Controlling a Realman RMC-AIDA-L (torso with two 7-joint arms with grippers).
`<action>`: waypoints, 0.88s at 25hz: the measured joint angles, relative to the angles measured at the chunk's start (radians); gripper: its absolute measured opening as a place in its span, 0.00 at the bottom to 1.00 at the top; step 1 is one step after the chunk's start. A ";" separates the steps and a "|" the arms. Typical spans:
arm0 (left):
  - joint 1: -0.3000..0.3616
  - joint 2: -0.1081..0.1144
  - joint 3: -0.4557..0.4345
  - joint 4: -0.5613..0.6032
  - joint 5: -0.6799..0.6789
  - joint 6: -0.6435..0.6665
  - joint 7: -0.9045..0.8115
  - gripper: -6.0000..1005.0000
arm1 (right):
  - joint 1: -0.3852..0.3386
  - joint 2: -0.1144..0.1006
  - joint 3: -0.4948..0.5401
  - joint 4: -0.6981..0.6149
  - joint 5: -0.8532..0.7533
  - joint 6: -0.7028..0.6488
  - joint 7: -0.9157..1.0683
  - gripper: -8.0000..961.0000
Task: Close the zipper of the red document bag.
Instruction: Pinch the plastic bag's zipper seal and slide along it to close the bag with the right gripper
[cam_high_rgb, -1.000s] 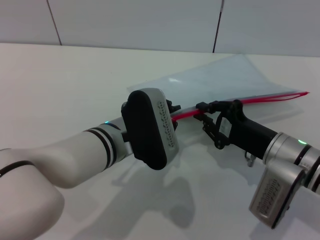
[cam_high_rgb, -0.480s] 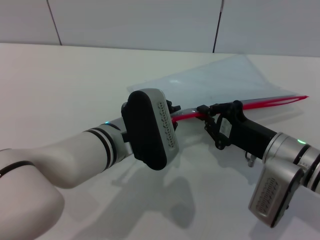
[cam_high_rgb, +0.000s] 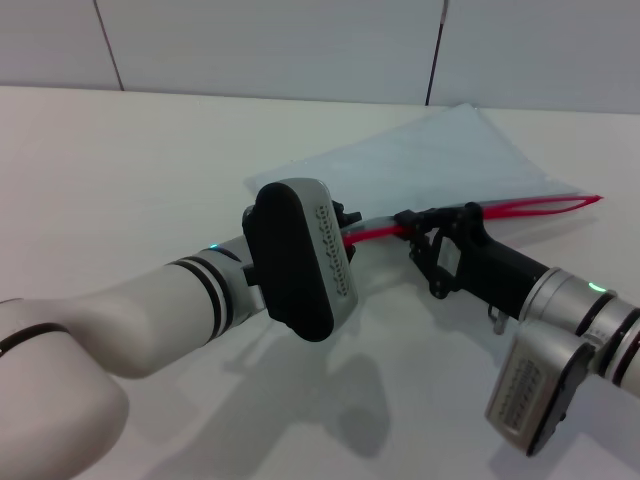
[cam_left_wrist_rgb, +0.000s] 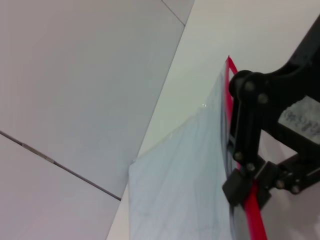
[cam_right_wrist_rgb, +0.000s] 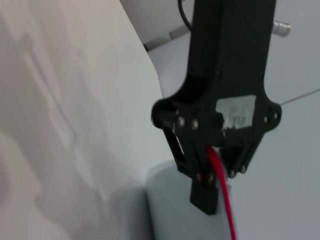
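Nearest the camera, the left gripper (cam_high_rgb: 345, 222) has its fingers pinched on the thin bright red zipper (cam_high_rgb: 375, 231) edge, anchoring it. Beside it, the right gripper (cam_high_rgb: 408, 222) is clamped on the same strip, presumably at the slider. Mid-pull, judging by this; next calls for drawing along the flat translucent blue-grey document bag (cam_high_rgb: 430, 165) on the white bench (cam_high_rgb: 120, 180).
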 joint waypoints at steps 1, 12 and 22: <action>0.000 0.000 0.000 0.000 0.000 0.000 0.000 0.07 | -0.003 0.000 0.012 0.000 0.000 0.002 -0.002 0.09; 0.004 0.000 0.003 0.001 0.000 0.003 0.000 0.07 | -0.099 -0.007 0.260 -0.155 0.000 0.021 0.005 0.09; 0.006 0.000 0.004 -0.002 0.000 0.000 0.000 0.07 | -0.117 -0.007 0.472 -0.226 -0.001 0.104 -0.001 0.09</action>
